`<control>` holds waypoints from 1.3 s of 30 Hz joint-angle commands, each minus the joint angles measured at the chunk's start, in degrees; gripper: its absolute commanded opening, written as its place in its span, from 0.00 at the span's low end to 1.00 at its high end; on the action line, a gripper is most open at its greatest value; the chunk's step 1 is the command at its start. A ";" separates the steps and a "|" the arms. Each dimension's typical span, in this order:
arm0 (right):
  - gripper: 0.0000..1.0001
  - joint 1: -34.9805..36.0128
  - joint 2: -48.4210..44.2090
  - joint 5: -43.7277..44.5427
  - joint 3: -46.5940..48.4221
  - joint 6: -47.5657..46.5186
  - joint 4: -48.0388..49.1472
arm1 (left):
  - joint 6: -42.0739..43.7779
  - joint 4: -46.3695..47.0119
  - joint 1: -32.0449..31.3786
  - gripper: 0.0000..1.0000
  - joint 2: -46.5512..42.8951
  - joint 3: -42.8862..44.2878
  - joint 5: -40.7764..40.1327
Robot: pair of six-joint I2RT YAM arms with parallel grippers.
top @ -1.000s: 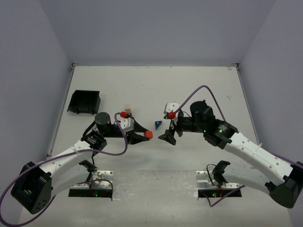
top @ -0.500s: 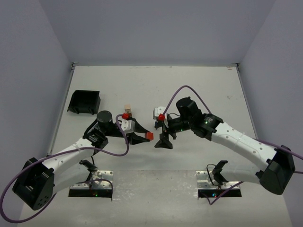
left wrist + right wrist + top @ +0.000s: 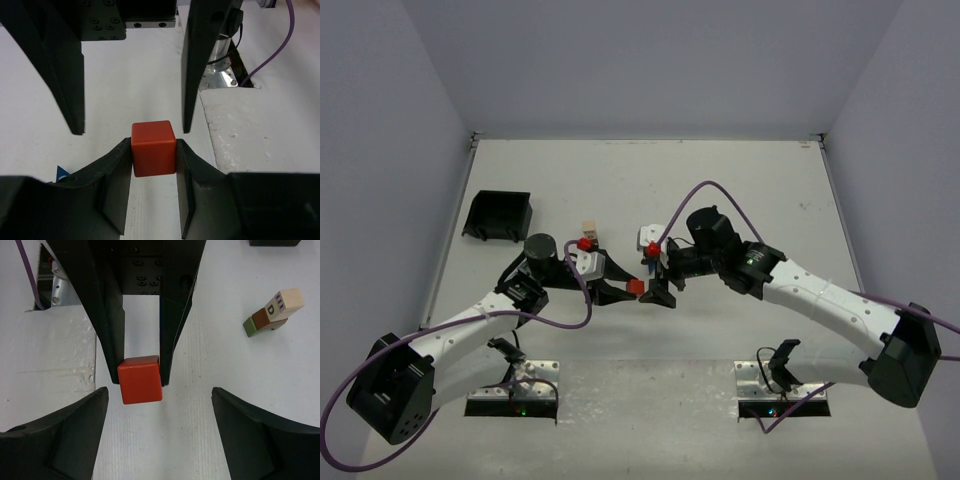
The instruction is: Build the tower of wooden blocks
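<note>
Status: you are pinching red cube (image 3: pixel 153 148) in L fingers (image 3: pixel 116 172), over desk (image 3: pixel 720 180) ctr. R fingers (image 3: pixel 65 435) are straddling it, spread wide, no contact. Likely light, stiff, smooth wood; take exposed flat side faces squarely.

5 wood blocks are counted: 1 red cube (image 3: pixel 634 287); 1 tan cube, 1 brown cube & 1 olive oblong (image 3: pixel 249 327), stacked behind-left of red cube; 1 blue wedge (image 3: pixel 60 172). 1 blk tray (image 3: pixel 498 232) is counted too.

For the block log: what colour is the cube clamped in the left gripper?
Red. The red cube shows best in the left wrist view.
</note>
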 commanded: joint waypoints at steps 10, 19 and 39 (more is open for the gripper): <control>0.41 0.48 1.36 -0.29 2.85 -0.54 0.92 | -0.99 4.90 0.00 0.00 -0.64 1.63 1.78; 0.24 0.50 0.57 -1.39 2.41 -1.70 3.40 | -1.14 5.07 0.02 0.00 -0.48 1.63 2.25; 0.00 -1.17 2.24 13.11 3.99 -4.62 -0.57 | -10.07 0.88 0.09 1.00 -1.42 6.23 -18.66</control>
